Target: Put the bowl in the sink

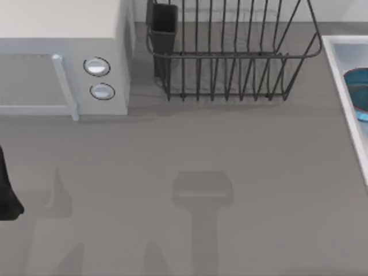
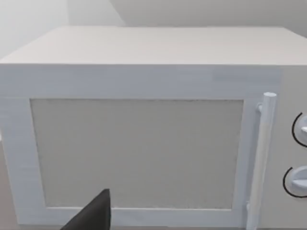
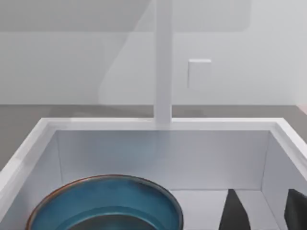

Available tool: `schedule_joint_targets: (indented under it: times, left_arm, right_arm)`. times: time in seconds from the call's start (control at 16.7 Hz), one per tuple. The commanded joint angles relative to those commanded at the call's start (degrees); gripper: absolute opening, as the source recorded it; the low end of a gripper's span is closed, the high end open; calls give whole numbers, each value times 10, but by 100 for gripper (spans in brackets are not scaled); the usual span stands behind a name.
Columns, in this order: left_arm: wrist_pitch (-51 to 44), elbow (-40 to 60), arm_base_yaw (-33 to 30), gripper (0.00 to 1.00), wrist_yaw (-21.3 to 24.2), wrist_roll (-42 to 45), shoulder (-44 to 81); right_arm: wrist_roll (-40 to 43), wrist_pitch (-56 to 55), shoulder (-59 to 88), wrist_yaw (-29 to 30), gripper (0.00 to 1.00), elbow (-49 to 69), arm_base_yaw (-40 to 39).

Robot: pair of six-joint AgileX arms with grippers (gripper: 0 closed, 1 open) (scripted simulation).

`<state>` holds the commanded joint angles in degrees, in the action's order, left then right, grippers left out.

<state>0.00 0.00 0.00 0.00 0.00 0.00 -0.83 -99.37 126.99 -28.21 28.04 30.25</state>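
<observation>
bowl (image 3: 105,203) sits inside the sink (image 3: 158,125), on its floor near one side wall, upright, blue outside with a reddish-brown rim. top view shows the bowl (image 1: 357,92) at the far right edge, inside the sink's white rim (image 1: 344,86). right gripper (image 3: 261,211) is over the sink beside the bowl, its two dark fingers (image 3: 233,211) apart with open gap between them and nothing held; not touching the bowl. a white faucet post (image 3: 163,62) stands at the sink's back rim, with a small wall plate (image 3: 199,73) behind it. left arm is parked at the desk's left edge, a dark part of it visible (image 1: 7,190); its wrist view faces the microwave (image 2: 139,139) door and handle (image 2: 261,158), with one dark finger tip (image 2: 96,213) at the frame edge, so cannot tell how far those fingers are open. black wire rack (image 1: 230,52) stands at the back of the grey desk (image 1: 184,167), between microwave and sink.
</observation>
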Motion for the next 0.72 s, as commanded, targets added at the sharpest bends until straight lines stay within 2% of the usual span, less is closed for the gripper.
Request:
schedule_joint_targets:
  times: [0.36, 0.72]
  left_arm:
    - [0, 0, 0, 100, 0, 0, 0]
    - [0, 0, 0, 100, 0, 0, 0]
  right_arm:
    - [0, 0, 0, 0, 98, 0, 0]
    - [0, 0, 0, 0, 100, 0, 0]
